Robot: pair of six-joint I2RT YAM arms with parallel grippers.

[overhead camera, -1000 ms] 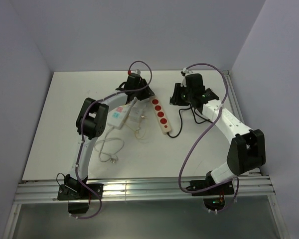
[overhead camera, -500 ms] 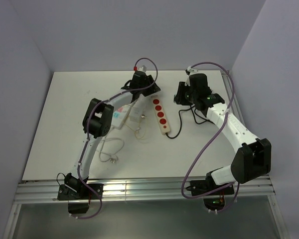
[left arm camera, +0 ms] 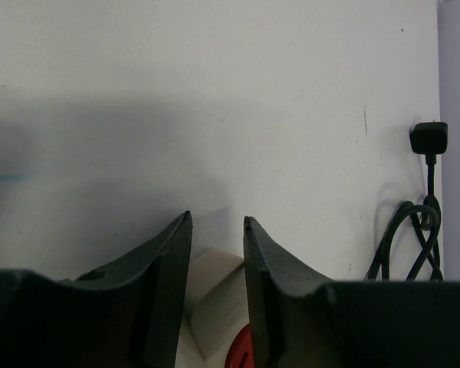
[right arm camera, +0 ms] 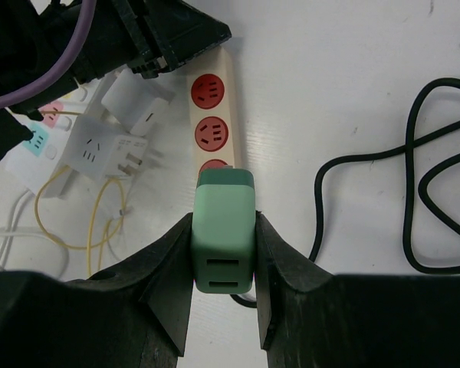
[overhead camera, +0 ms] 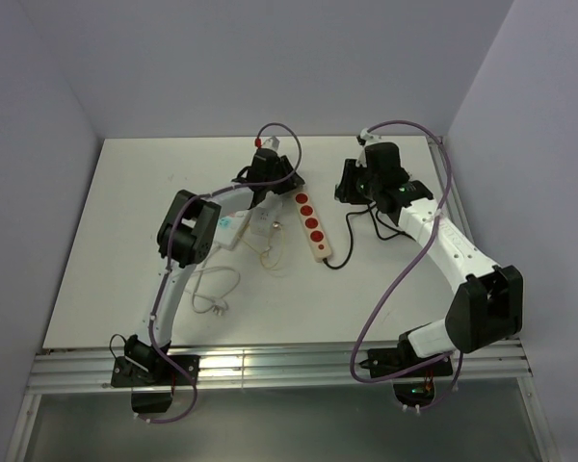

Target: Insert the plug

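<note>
Clamping one green plug (right arm camera: 224, 239), right tool (right arm camera: 223, 222); one strip (overhead camera: 320, 247), four sockets (overhead camera: 306, 208).

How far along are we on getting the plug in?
Done: the right gripper is clamped on the green plug. In hand: the plug hangs high to the right of the power strip, about level with its far end, while the left gripper straddles the strip's far end. Left: lowering the plug into a socket; it doesn't look seated yet.
</note>
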